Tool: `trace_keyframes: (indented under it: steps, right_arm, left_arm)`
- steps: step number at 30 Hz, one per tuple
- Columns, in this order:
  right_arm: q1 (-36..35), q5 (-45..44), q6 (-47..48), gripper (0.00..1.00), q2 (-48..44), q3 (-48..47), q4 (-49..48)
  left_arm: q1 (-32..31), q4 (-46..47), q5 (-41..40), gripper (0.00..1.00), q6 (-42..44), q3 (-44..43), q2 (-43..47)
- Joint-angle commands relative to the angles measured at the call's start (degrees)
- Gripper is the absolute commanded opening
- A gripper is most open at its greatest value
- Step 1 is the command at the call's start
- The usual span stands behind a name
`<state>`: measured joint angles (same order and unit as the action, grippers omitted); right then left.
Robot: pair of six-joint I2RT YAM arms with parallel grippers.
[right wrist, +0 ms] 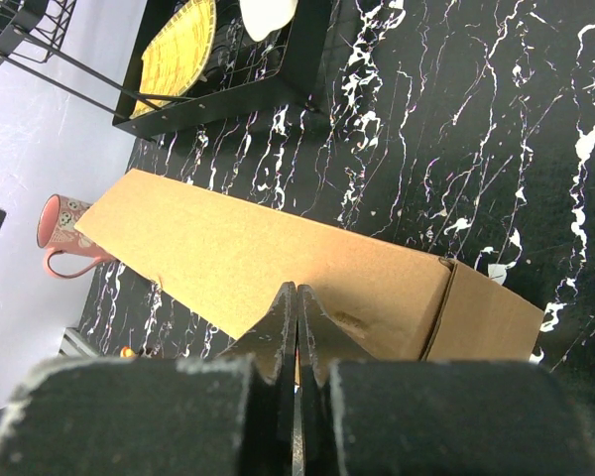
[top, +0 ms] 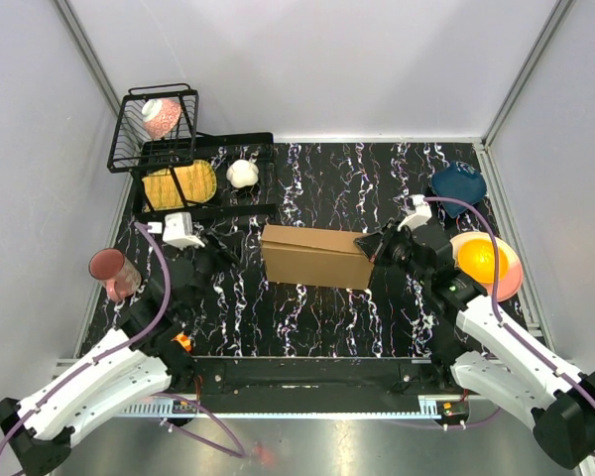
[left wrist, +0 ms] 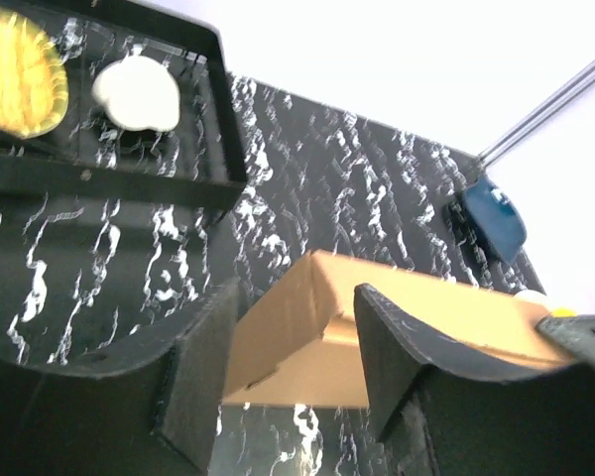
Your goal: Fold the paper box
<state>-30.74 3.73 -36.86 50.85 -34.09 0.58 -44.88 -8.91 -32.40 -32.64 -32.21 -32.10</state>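
The paper box [top: 312,256] is a brown cardboard box lying folded shut on the middle of the black marbled table, long side left to right. My left gripper [top: 221,260] stands open just off the box's left end. In the left wrist view that end of the box [left wrist: 307,327] shows between and beyond the two spread fingers [left wrist: 198,377], which do not touch it. My right gripper [top: 374,248] is at the box's right end, shut. In the right wrist view its tips [right wrist: 297,290] are pressed together over the box's top face [right wrist: 228,248], with nothing visible between them.
A black wire basket [top: 159,124] and a black rack [top: 218,149] holding a yellow plate [top: 178,183] and a white object [top: 242,174] stand at the back left. A pink mug [top: 112,273] is at the left edge. A blue dish [top: 458,182] and an orange bowl [top: 481,260] are on the right.
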Motion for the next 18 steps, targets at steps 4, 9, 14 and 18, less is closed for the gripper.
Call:
trace_keyframes:
  steps: [4,9,14,18]
  right_arm:
    - [-0.4,-1.8,2.6,0.00,0.7,2.9,9.2]
    - [-0.4,-0.8,2.3,0.00,0.3,3.9,9.1]
    - [-0.4,-0.7,2.3,0.00,-0.6,4.1,9.4]
    - [-0.4,-0.6,2.4,0.00,-0.8,3.6,9.9]
  left_arm:
    - [5.9,16.9,19.1,0.06,0.7,-5.1,-11.6]
    - [10.9,26.9,27.5,0.00,-5.8,-2.0,-14.8]
    - [14.3,31.0,35.0,0.00,-8.7,-0.7,-19.7]
    - [14.4,33.9,38.5,0.00,-10.1,1.9,-22.7]
